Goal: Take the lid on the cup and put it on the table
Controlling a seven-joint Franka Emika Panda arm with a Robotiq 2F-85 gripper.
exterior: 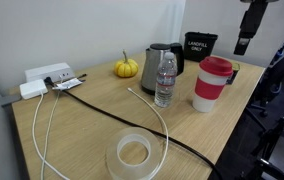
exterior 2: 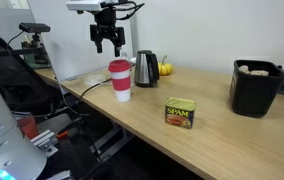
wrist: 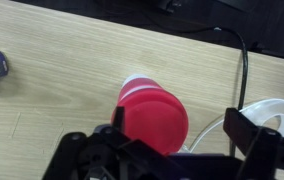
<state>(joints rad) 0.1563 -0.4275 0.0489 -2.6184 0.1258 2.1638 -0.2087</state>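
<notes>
- The gripper (exterior 2: pixel 108 47) hangs in the air above the cup (exterior 2: pixel 120 84). Its two fingers are spread wide and hold nothing.
- The red lid (wrist: pixel 152 121) sits flat on top of the cup. The cup stands close to one edge of the table (exterior: pixel 92 120), not far from the kettle.
- I think the job now is to go down and grab the lid.
- In the wrist view the lid is between the two fingers but a bit to one side. Move over first so the lid is right in the middle.
- Go straight down and slowly. Stop when the fingers are beside the lid's rim, not down at the cup's red band.
- Close gently on the rim. If one finger touches first, the tall cup could tip or slide toward the edge.
- Lift straight up. If the lid is tight, the cup may come up too, so pull slowly.
- The water bottle (exterior: pixel 165 80) and the black cable (exterior: pixel 102 104) are near, so choose a bare spot on the table for the lid.
</notes>
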